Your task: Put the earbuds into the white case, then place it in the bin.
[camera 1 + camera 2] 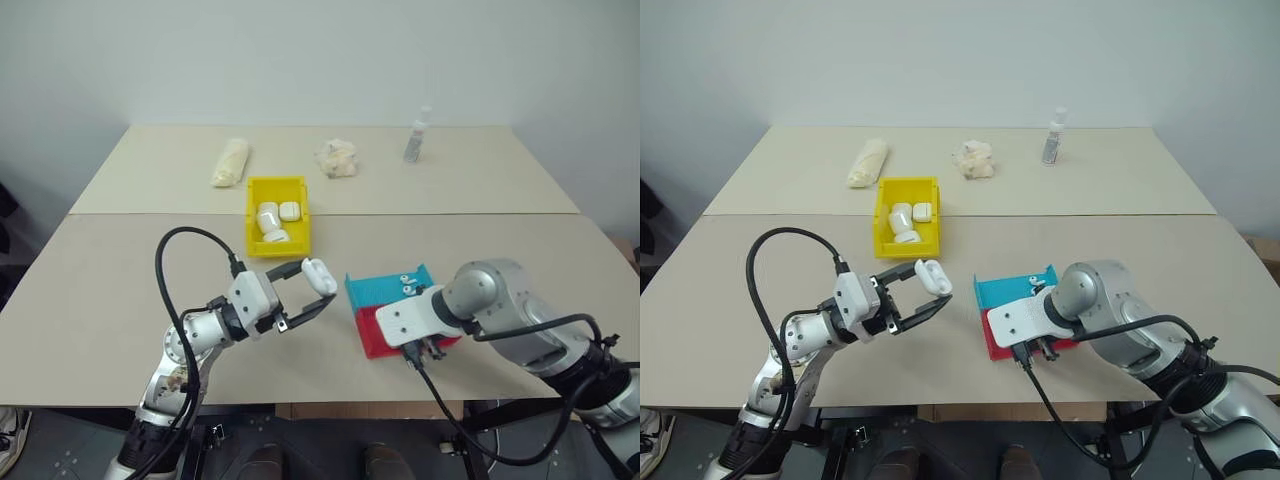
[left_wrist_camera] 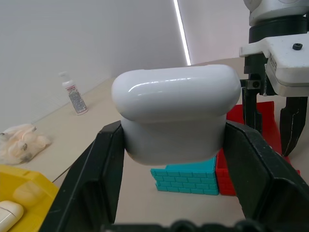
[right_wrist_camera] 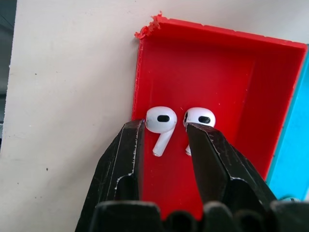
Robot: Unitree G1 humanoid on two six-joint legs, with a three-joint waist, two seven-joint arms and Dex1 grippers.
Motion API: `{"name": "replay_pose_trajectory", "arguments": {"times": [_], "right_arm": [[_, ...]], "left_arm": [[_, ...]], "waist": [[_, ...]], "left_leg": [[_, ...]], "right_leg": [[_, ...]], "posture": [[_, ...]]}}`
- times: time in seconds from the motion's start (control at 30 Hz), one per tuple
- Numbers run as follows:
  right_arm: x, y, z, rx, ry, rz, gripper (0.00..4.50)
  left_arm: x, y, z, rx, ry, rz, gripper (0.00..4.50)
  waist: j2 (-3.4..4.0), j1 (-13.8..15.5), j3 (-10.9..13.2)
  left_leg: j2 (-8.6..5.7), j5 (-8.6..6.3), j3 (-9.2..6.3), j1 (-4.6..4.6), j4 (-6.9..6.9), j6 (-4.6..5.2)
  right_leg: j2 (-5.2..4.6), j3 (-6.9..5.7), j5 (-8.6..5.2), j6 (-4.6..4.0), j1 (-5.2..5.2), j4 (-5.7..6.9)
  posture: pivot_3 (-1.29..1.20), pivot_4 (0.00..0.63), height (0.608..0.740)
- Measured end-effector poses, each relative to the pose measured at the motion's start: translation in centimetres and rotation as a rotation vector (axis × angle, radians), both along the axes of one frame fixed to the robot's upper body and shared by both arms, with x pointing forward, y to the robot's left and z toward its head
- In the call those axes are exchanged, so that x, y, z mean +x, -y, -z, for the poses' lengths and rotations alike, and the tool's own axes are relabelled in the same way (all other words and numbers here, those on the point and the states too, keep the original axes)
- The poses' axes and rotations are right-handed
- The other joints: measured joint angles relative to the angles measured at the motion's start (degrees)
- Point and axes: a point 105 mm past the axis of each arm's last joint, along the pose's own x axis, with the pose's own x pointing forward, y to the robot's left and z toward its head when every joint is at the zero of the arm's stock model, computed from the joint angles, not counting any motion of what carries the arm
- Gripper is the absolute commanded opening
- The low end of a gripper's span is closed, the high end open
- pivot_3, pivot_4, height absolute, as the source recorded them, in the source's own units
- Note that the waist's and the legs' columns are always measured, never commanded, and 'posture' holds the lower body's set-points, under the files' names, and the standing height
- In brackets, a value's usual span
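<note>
My left gripper point(image 1: 320, 288) is shut on a white case point(image 2: 176, 113) and holds it above the table, left of the tray. Two earbuds lie side by side in the red half of the tray point(image 3: 212, 72). My right gripper point(image 3: 164, 140) points down over them, open, its fingers either side of one earbud point(image 3: 161, 124). The other earbud point(image 3: 199, 116) lies just outside one finger, partly covered by it. The yellow bin point(image 1: 251, 220) stands behind the left gripper with three white cases in it.
The blue-and-red tray point(image 1: 385, 290) sits at front right under my right arm. At the back of the table lie two crumpled pale bags point(image 1: 230, 162) point(image 1: 336, 158) and stands a small white bottle point(image 1: 416, 137). Bare tabletop lies at the front left.
</note>
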Motion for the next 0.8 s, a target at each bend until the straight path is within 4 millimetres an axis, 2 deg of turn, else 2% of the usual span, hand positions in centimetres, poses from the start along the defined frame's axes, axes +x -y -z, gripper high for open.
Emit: {"name": "replay_pose_trajectory", "arguments": {"times": [0.8], "right_arm": [[0.21, -0.02, 0.63, 0.001, -0.006, 0.011, 1.77]], "left_arm": [[-0.05, 0.17, -0.11, -0.001, 0.004, -0.005, 2.76]], "waist": [[0.00, 0.0, 0.0]], "left_leg": [[0.00, 0.00, -0.01, 0.01, -0.01, 0.00]], "right_leg": [[0.00, -0.01, 0.00, 0.00, 0.00, -0.02]], "posture": [[0.00, 0.150, 0.740]]}}
